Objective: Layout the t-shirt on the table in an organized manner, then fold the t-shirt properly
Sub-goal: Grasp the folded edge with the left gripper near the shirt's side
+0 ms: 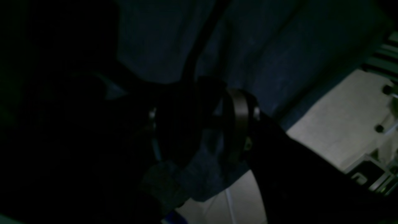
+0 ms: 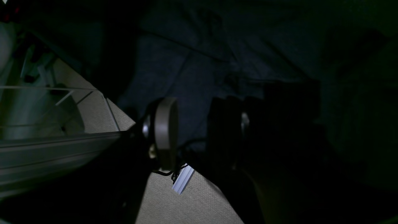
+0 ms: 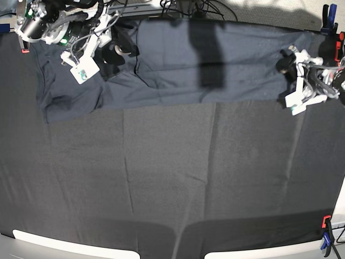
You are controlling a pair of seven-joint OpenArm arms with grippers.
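The dark navy t-shirt [image 3: 248,65] lies spread in a long band along the far edge of the table [image 3: 172,178], creased at its left end. My right gripper [image 3: 118,51] sits over that creased left part. In its wrist view the right gripper [image 2: 196,130] has its jaws apart, with t-shirt [image 2: 174,68] cloth showing in the gap. My left gripper [image 3: 284,60] is at the shirt's right end. Its wrist view shows the left gripper [image 1: 211,118] open too, over blue t-shirt [image 1: 279,46] cloth. I see no cloth pinched.
A blue clamp [image 3: 326,13] stands at the far right corner. Another clamp [image 3: 325,232] is at the near right corner. Cables lie along the far edge. Pale floor [image 1: 342,124] and floor [image 2: 186,202] show past the table in both wrist views.
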